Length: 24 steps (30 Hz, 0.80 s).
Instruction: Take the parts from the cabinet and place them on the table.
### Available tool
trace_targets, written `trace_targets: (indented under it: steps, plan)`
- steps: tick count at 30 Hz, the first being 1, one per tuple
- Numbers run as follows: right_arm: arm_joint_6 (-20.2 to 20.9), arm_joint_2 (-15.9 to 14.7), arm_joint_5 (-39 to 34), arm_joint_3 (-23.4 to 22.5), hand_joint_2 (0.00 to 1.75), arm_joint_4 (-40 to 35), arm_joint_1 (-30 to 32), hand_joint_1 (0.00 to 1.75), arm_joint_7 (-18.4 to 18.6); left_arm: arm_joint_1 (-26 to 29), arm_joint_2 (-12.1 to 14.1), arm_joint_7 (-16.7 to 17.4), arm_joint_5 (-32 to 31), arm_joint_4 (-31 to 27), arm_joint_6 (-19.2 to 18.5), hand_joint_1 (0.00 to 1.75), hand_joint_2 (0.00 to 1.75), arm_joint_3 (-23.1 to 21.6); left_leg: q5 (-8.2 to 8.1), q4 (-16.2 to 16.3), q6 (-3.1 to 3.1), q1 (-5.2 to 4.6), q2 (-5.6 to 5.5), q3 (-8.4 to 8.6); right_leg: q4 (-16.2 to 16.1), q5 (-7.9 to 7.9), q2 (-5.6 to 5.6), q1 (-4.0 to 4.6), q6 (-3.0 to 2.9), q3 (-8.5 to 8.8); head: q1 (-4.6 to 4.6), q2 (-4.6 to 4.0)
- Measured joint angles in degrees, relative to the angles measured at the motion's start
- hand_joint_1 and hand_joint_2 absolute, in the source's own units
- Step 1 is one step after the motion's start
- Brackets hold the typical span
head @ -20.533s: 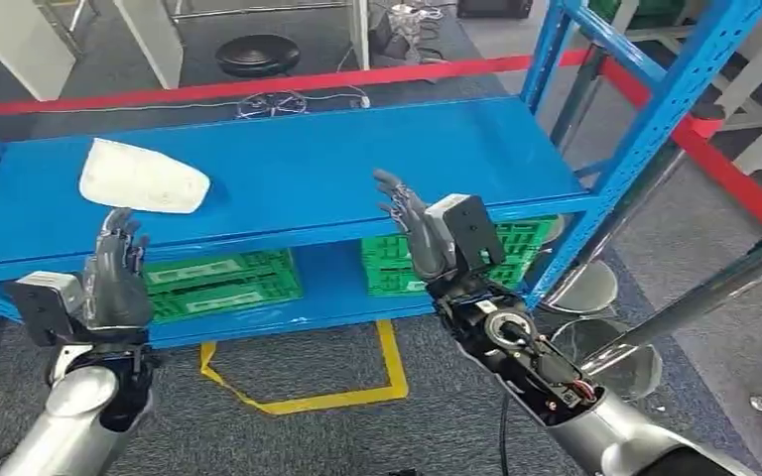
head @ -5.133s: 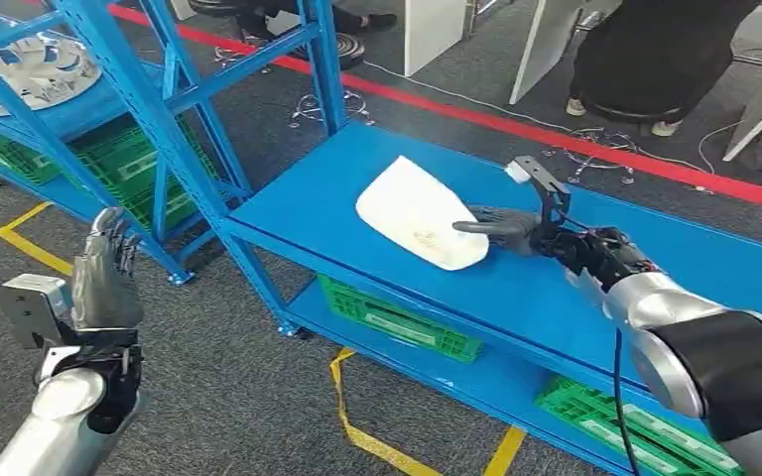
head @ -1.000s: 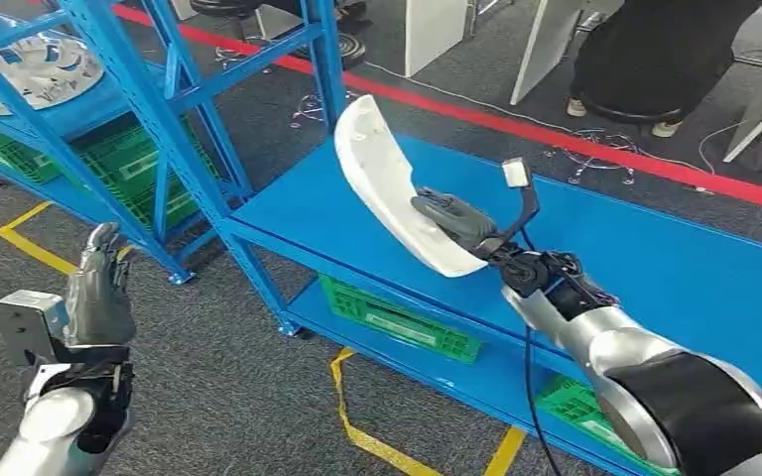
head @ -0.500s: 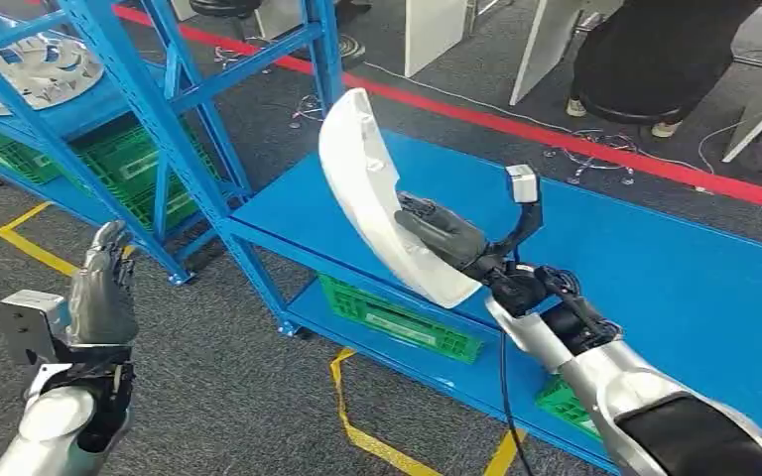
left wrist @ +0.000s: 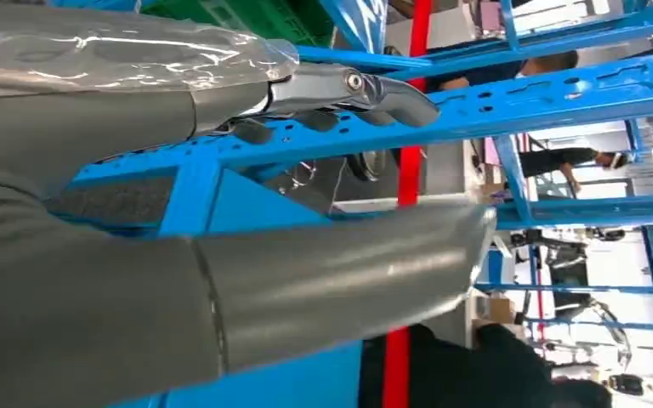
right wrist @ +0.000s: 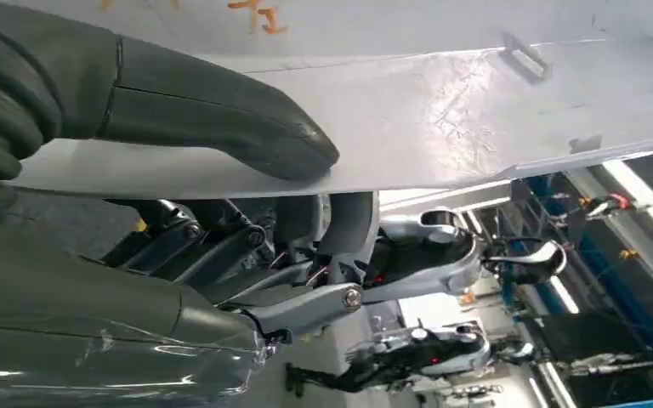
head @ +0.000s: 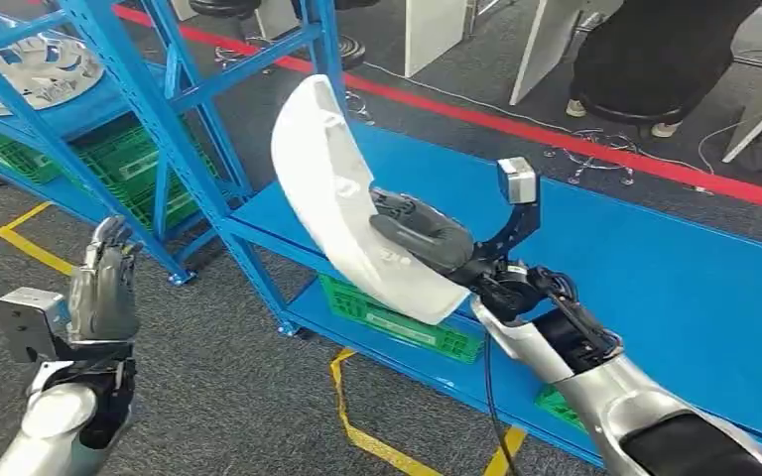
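Note:
A long curved white part stands tilted in the air over the front edge of the blue shelf. My right hand grips it near its lower end, thumb on its inner face. In the right wrist view the thumb presses on the white part and the fingers curl under its edge. My left hand is raised at the lower left, empty, with fingers extended upward. The left wrist view shows the left hand holding nothing.
A second blue rack stands at the left with another white part on its shelf and green crates below. More green crates sit under the near shelf. A person sits beyond the red floor line.
My right hand has lifted the white part off the shelf and drawn it toward me and to the left. The left hand has stayed raised and empty.

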Motion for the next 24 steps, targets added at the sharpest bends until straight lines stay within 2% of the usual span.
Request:
trace_targets:
  steps: [10, 14, 24]
  plan:
    - [-3.39, -0.02, 2.56, 0.09, 1.75, -5.73, 0.78, 1.75, 0.04, 0.00, -0.76, -1.44, -1.64, 0.02, -1.62, 0.00, 1.75, -0.02, -0.01, 0.00, 0.00, 0.00, 0.02, 0.00, -0.01, 0.00, 0.02, 0.00, 0.00, -0.02, 0.00, 0.00]
    - [-3.82, -0.02, 3.21, 0.17, 1.75, -7.17, 0.95, 1.75, 0.07, 0.07, -0.79, -2.62, -2.25, 0.02, -2.67, 0.00, 1.75, -0.02, -0.01, 0.00, 0.00, 0.00, 0.02, 0.00, -0.01, 0.00, 0.02, 0.00, 0.00, -0.02, -0.02, 0.00]
    - [-4.72, -0.02, 3.85, 0.48, 1.75, -8.98, 1.05, 1.75, 0.02, 0.36, -0.79, -2.71, -1.38, 0.02, -3.54, 0.00, 1.75, -0.02, -0.01, 0.00, 0.00, 0.00, 0.02, 0.00, -0.01, 0.00, 0.02, 0.00, 0.00, -0.01, -0.02, 0.00]
